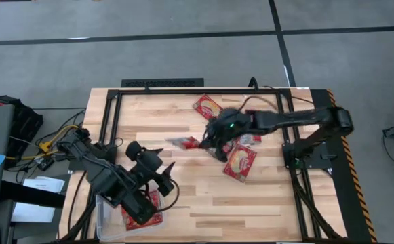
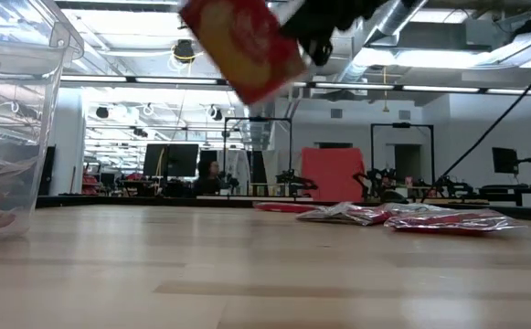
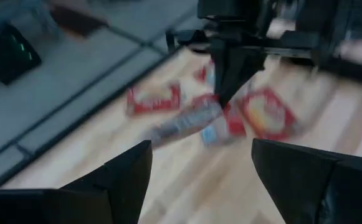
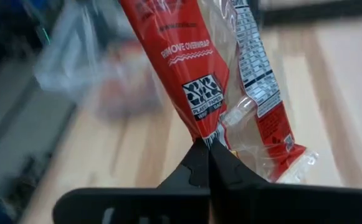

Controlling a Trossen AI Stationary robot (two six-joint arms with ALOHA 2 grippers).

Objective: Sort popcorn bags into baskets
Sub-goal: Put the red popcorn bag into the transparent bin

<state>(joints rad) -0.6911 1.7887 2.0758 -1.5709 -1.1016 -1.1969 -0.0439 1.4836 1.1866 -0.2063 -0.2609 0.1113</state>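
On the near left corner of the worktop (image 1: 264,203) sits the clear tub (image 1: 105,220), with a red bag (image 1: 152,207) lying in it under the left arm. The left gripper (image 1: 166,177) hovers over the tub's inner edge, its fingers (image 3: 121,177) spread wide with nothing between them, pointing across the boards toward the other arm. Farther in, near the middle of the worktop, the right gripper (image 4: 209,152) has its fingers pinched shut on the edge of a held bag (image 4: 196,68), which hangs clear of the boards; the low view shows that bag (image 2: 242,46) tilted high in the air, well above the wood. Seen from overhead it sticks out from the right gripper (image 1: 210,140) toward the left arm. Just to the right of the gripper lies a loose bag (image 1: 240,163) flat on the worktop, and close behind it a few more packets (image 1: 251,139) are partly hidden under the right arm. Another bag (image 1: 207,106) lies apart near the far edge. Beyond the worktop, the low view shows a room with monitors, a red panel (image 2: 332,174) and a person seated far off.
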